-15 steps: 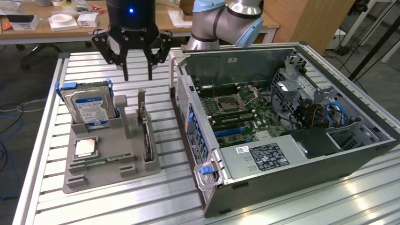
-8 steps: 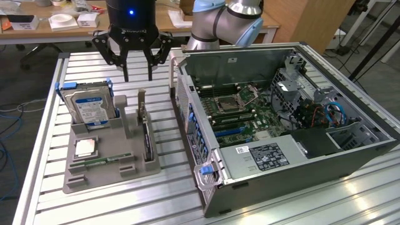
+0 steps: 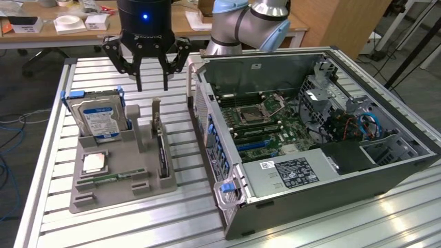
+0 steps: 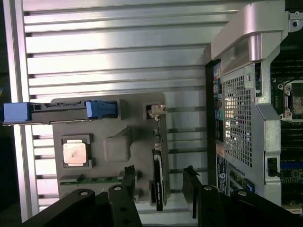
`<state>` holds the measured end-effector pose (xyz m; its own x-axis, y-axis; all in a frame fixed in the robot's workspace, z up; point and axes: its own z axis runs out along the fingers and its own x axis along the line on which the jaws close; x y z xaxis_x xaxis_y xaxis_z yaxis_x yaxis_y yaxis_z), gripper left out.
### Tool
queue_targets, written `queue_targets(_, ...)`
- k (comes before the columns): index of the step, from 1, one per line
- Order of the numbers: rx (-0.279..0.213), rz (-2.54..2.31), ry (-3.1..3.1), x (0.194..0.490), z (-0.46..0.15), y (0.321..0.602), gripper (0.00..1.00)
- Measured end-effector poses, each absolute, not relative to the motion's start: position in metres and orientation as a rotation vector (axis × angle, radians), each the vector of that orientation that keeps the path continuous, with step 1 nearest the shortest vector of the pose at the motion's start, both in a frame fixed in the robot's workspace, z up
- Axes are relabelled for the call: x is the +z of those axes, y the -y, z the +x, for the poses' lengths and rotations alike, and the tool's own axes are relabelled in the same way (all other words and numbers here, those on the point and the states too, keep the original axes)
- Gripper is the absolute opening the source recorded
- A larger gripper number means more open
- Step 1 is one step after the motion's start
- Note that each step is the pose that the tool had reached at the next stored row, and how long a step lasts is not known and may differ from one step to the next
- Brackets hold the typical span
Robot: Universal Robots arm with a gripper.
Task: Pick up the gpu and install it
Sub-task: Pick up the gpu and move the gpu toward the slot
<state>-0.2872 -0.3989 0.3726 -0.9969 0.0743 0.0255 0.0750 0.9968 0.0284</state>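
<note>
Early stage: the gpu [image 3: 162,152] stands on edge in its slot of the grey holder [image 3: 110,192] on the bench [image 3: 172,225], just beside the open computer case [image 3: 386,170], not yet lifted. The hand [image 3: 152,85] hangs above it, fingers spread and empty, clear of the card. Pickup and install are both undone.

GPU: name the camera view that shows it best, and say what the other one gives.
The exterior view: the gpu stands on edge in the grey holder, its whole length and upright bracket visible. The wrist view looks down on its thin top edge.
</note>
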Motion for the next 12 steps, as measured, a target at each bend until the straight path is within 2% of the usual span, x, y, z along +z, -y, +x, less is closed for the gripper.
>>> queue_targets(12, -0.046, -0.116, 3.115, 0.3680, -0.2872, 0.4012, 0.53)
